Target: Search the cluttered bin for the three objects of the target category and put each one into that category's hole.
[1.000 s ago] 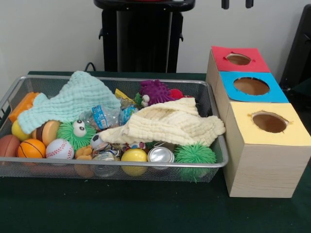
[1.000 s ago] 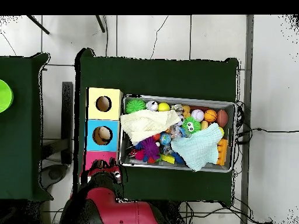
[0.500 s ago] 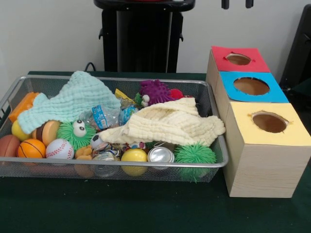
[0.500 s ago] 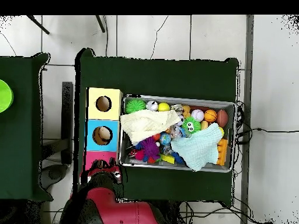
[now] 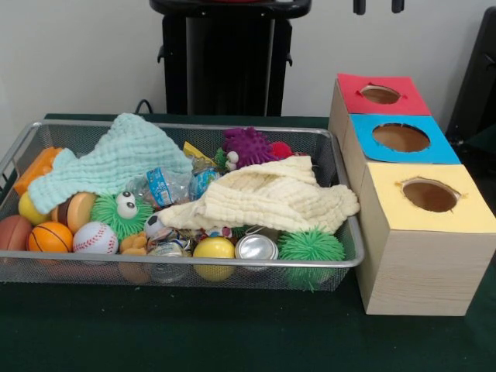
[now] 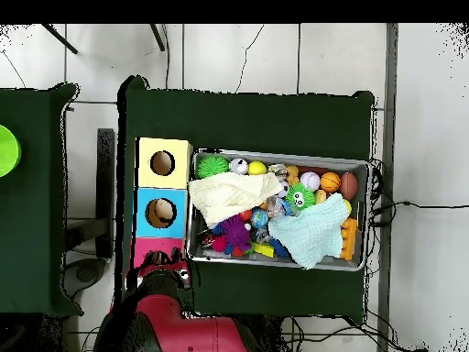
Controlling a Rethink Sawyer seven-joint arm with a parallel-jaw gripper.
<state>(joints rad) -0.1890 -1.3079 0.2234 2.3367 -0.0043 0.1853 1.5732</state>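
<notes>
The silver wire-mesh bin [image 5: 116, 262] sits on the green table, left of three boxes; it also shows in the overhead view [image 6: 275, 154]. It holds a mint cloth [image 5: 124, 159], a pale yellow cloth [image 5: 271, 198], a purple spiky toy [image 5: 249, 146], a baseball [image 5: 94, 239], a basketball [image 5: 49, 236], a yellow ball [image 5: 214, 249], a can [image 5: 256, 248] and a crushed bottle [image 5: 163, 186]. The cloths hide other items. My gripper [image 5: 378, 6] shows only as two separated tips at the top edge, above the red box [image 5: 353, 85], open and empty.
A blue-topped box [image 5: 446, 151] and a yellow-topped box [image 5: 465, 213] stand in a row with the red one, each with a round hole. A green fuzzy ball lies at the bin's front right. The black pedestal [image 5: 225, 62] stands behind the bin.
</notes>
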